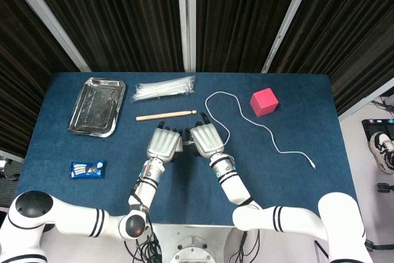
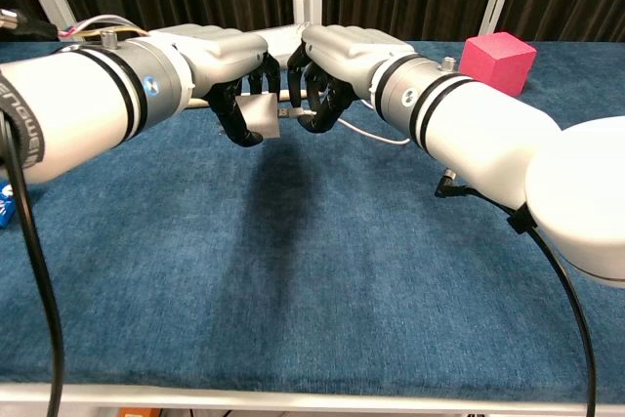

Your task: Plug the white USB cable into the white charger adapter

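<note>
My left hand (image 1: 162, 145) (image 2: 227, 58) grips the white charger adapter (image 2: 258, 115) above the middle of the blue table. Right beside it, my right hand (image 1: 207, 140) (image 2: 337, 58) pinches the USB plug (image 2: 289, 116) of the white cable (image 1: 246, 117). In the chest view the metal plug tip meets the adapter's face; whether it is inside the socket I cannot tell. The two hands nearly touch. The cable trails from the right hand in a loop to the far right, ending in a small connector (image 1: 314, 165).
A pink cube (image 1: 263, 101) sits at the back right. A wooden stick (image 1: 165, 115) and a bag of white ties (image 1: 164, 88) lie behind the hands. A metal tray (image 1: 95, 106) stands at the back left, a blue packet (image 1: 87, 169) at the front left.
</note>
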Robot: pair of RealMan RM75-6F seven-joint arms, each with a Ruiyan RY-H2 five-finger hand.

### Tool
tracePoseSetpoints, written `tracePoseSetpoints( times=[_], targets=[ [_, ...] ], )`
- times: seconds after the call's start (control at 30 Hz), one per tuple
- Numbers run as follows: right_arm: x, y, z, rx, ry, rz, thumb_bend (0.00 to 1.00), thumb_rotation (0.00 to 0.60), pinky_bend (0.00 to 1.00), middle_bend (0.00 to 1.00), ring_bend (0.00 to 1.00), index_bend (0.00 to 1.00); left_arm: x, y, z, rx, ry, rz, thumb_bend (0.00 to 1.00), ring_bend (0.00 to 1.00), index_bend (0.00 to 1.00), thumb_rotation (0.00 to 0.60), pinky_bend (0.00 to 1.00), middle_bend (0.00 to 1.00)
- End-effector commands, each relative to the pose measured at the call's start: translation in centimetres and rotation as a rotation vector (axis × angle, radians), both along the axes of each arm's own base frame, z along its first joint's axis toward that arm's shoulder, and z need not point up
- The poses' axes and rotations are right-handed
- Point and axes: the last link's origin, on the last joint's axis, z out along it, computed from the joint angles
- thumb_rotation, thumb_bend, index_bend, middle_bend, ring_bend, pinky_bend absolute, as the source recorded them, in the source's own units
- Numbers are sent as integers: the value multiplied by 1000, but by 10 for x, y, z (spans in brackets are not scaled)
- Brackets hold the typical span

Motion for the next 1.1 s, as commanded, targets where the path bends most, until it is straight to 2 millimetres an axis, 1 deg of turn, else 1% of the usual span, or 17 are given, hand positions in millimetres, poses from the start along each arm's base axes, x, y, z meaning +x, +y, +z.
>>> tracePoseSetpoints(
  times=[0.03,0.43,1.1],
  targets=[
    [0,0,-1,1,0,-3,362,600,11,535,302,656,1,0,0,-1,1,-1,305,329,428,600,153,469],
    [2,0,-2,12,-7,-13,367,600,9,532,304,656,2,1,-4,-1,13,3,305,329,429,600,153,469],
    [1,4,-5,50,-55,-38,367,600,9,519,303,656,3,3,-3,-4,-11,9,305,329,428,600,154,469]
  ],
)
